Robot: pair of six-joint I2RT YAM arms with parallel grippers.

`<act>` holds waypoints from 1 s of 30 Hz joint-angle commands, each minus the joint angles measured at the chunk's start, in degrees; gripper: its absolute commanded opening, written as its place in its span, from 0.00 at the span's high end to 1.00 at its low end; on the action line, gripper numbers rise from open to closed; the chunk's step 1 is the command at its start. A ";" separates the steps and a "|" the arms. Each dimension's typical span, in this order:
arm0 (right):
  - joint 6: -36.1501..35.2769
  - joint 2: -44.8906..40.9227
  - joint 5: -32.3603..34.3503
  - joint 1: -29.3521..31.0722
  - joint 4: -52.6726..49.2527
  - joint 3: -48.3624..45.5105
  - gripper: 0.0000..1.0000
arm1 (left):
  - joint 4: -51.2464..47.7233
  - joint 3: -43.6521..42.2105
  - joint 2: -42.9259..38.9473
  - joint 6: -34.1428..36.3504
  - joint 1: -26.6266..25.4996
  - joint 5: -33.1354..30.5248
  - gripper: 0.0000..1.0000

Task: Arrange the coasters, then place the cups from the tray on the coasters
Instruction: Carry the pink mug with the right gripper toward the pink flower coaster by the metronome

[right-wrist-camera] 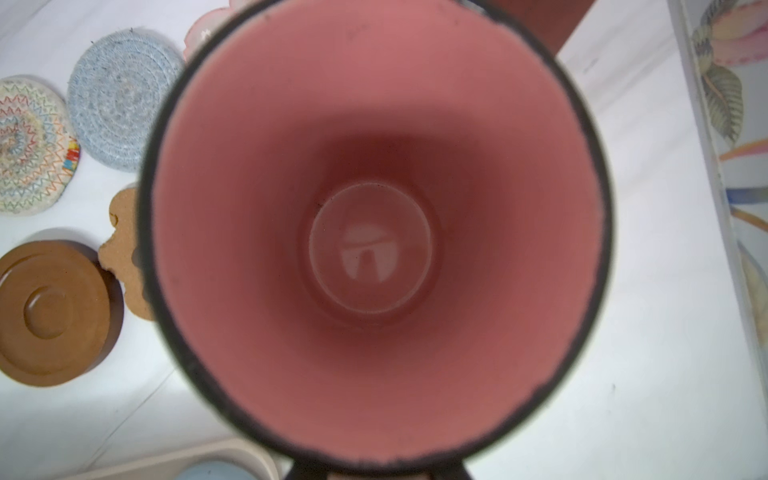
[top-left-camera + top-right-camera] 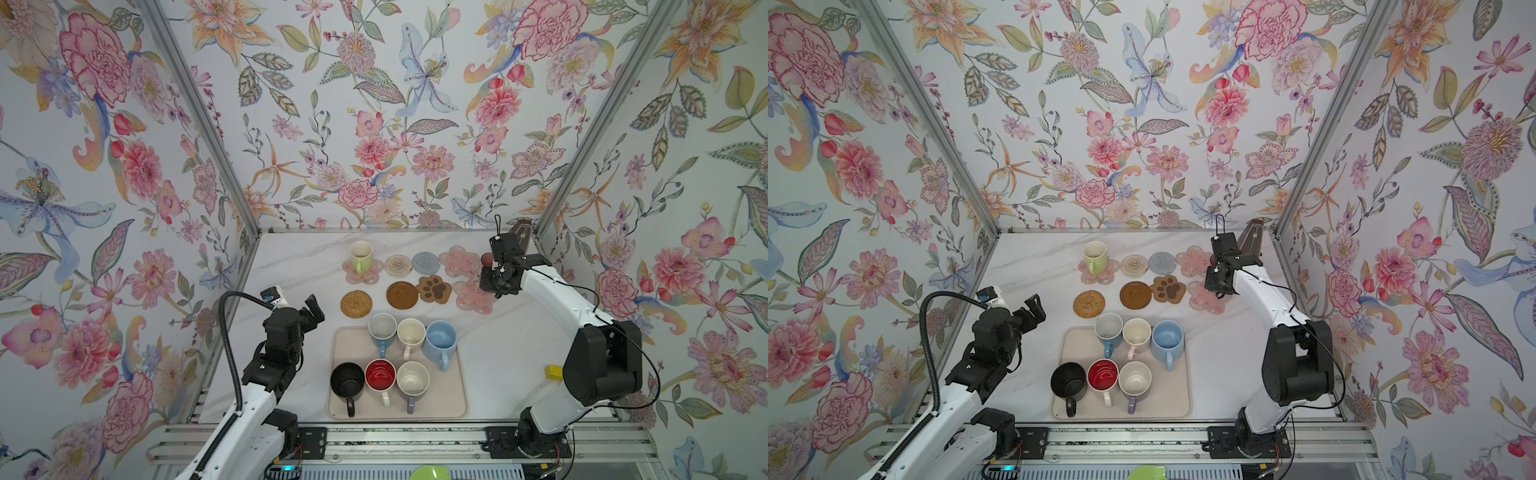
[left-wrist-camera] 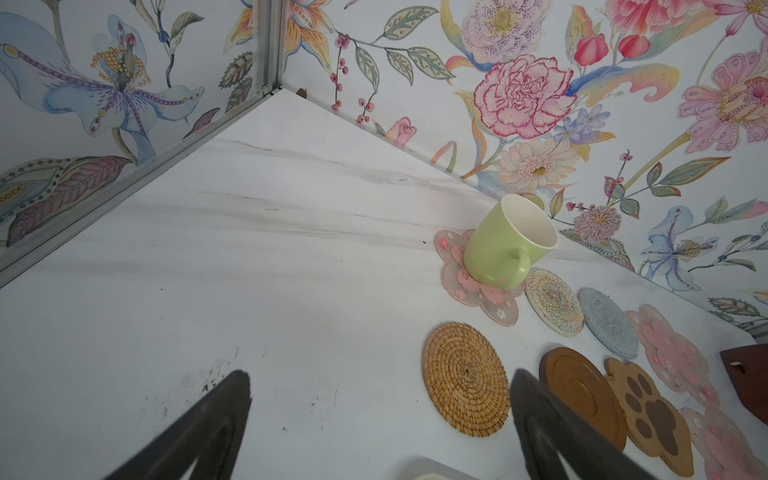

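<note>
Right jaws are clenching on the pink mug (image 1: 374, 104), which is filling almost the whole right wrist view. In both top views only a small part of it is showing at the end of the right arm (image 2: 552, 291), close to the far right flower coaster (image 2: 457, 262) and the near right flower coaster (image 2: 471, 299). I cannot tell over which of the two the mug is hanging, or whether it is already touching one. Left jaws are standing wide apart and grasping nothing. They are hovering over the bare worktop (image 2: 299, 266), near the rattan coaster (image 2: 356, 304).

The arranging part is looking finished to me: eight coasters are lying in two rows behind the tray (image 2: 455, 401). The far row is also holding the left flower coaster (image 3: 498, 305), the beige woven coaster (image 2: 398, 266) and the grey-blue coaster (image 2: 425, 262). The near row is also holding the brown disc (image 2: 402, 295) and the paw coaster (image 2: 434, 289).

The placing part is only beginning. The green mug (image 2: 360, 255) is standing upright on the left flower coaster. Six mugs are waiting in the tray: the blue-handled mug (image 2: 382, 328), the cream mug (image 2: 410, 334), the light blue mug (image 2: 440, 338), the black mug (image 2: 347, 380), the red-inside mug (image 2: 380, 374) and the lavender mug (image 2: 412, 379). So one cup is placed, one is in the grip, and six are remaining.
</note>
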 commanded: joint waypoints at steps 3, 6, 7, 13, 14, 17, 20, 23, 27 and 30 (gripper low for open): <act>-3.93 6.54 1.05 -0.34 5.61 10.30 1.00 | -3.38 -0.41 -1.17 -0.65 0.66 1.28 0.01; -4.57 11.26 0.78 -0.28 5.54 15.24 1.00 | -4.03 0.28 -1.04 -0.61 0.66 1.20 0.01; -4.49 12.69 0.76 -0.34 5.53 17.21 1.00 | -4.30 0.32 -1.01 -0.57 0.68 1.19 0.01; -4.81 19.62 -0.13 -0.30 4.97 25.28 1.00 | -4.75 0.42 -1.03 -0.74 0.66 1.30 0.01; -4.99 20.46 -0.10 -0.34 4.75 26.22 1.00 | -4.93 0.47 -1.14 -0.70 0.67 1.29 0.01; -5.72 22.66 0.60 -0.18 4.06 28.89 1.00 | -4.90 0.09 -1.39 -0.65 0.70 0.85 0.01; -6.55 24.14 1.04 -0.04 3.83 30.48 1.00 | -4.47 -0.15 -1.17 -0.74 0.64 0.93 0.01; -7.15 25.65 1.23 0.10 3.64 32.03 1.00 | -4.33 0.01 -0.69 -0.74 0.69 1.26 0.01; -8.08 27.13 1.74 0.49 3.39 33.59 1.00 | -4.33 0.13 -0.66 -0.61 0.63 1.24 0.01; -8.69 28.10 1.94 0.76 3.32 34.50 1.00 | -4.33 0.15 -0.69 -0.58 0.61 1.16 0.01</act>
